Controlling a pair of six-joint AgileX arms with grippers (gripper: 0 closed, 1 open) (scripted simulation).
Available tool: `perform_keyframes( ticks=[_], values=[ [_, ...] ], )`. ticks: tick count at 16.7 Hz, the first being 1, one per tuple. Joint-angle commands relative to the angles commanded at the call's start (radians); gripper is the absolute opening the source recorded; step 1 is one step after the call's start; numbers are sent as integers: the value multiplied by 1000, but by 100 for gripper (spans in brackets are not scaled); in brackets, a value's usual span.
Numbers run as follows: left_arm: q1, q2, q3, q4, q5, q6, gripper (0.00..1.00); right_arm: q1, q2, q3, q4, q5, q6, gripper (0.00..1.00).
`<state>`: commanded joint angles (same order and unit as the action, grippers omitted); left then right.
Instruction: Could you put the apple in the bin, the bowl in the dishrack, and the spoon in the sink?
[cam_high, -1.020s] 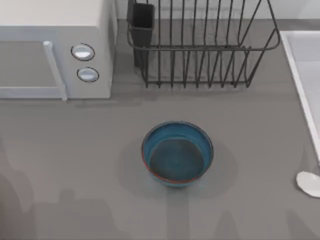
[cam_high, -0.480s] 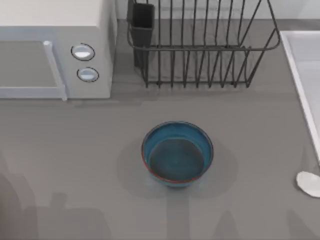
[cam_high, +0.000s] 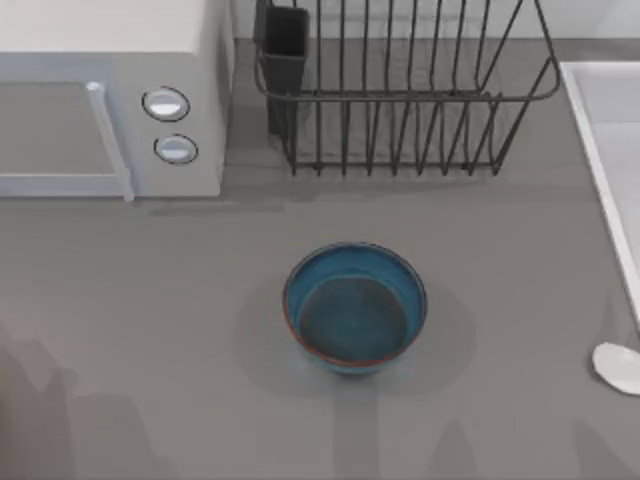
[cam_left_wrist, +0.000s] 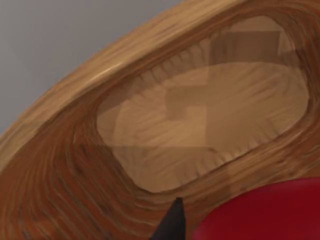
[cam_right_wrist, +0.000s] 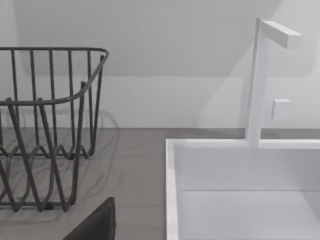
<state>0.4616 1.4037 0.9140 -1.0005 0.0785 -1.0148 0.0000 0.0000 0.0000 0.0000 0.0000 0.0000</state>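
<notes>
Hanging over wooden bin (cam_left_wrist: 150, 85), left claw (cam_left_wrist: 172, 225) beside apple (cam_left_wrist: 265, 212), grip unclear, bowl (cam_high: 355, 308) mid-table.

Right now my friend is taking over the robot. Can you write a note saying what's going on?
Left gripper: a dark fingertip beside the red apple, over a wooden bin; whether it grips is unclear.
Right gripper: a dark finger near the sink and dishrack.
Bowl: on the table's middle, in front of the dishrack.
Spoon: on the table at the right edge, outside the sink.
Done: nothing for certain.
Left: release the apple, rack the bowl, sink the spoon.
</notes>
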Motion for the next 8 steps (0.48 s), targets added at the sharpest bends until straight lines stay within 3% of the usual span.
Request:
perform_keyframes(
  ticks=[4, 8],
  values=[
    [1, 3, -5, 6, -1, -3, 0, 0, 0, 0, 0, 0, 0, 100],
    [1, 3, -5, 6, -1, -3, 30, 0, 0, 0, 0, 0, 0, 100]
  ],
)
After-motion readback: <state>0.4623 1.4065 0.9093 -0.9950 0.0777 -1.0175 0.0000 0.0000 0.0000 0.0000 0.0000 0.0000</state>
